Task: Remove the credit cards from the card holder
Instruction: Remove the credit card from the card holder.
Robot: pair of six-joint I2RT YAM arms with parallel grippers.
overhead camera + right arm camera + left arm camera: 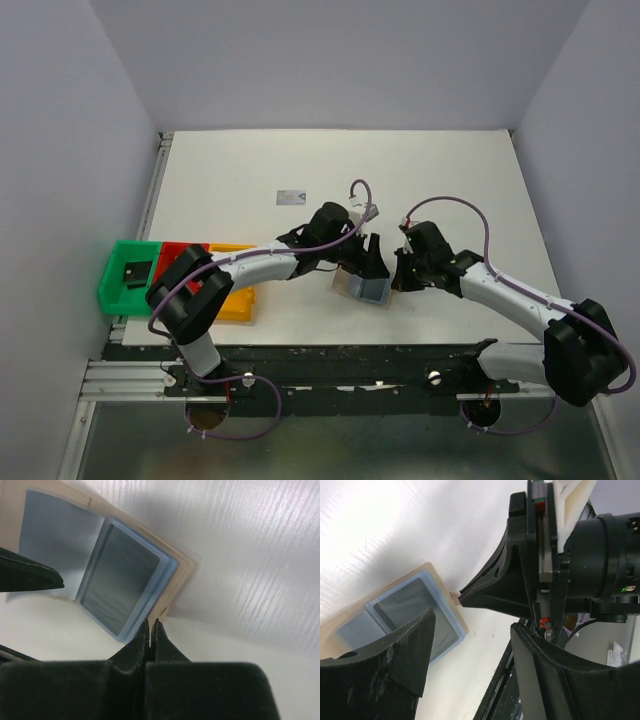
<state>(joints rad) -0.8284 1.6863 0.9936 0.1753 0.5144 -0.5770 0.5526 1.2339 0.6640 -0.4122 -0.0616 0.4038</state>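
The card holder [365,290] lies open near the table's front middle, tan outside and light blue inside [125,585]. A dark credit card [120,580] sits in its right panel [415,612]. My right gripper [152,623] is shut on the holder's small tan tab [163,612], at the holder's right edge [398,272]. My left gripper [472,625] hangs open just above the holder [372,260], with nothing between its fingers [405,650]. One silver-grey credit card [291,196] lies flat on the table further back.
Green [112,285], red [180,250] and yellow [238,305] bins stand in a row at the left front edge. A small black chunky object [134,271] sits in the green one. The table's black front rail [495,700] runs close below the holder.
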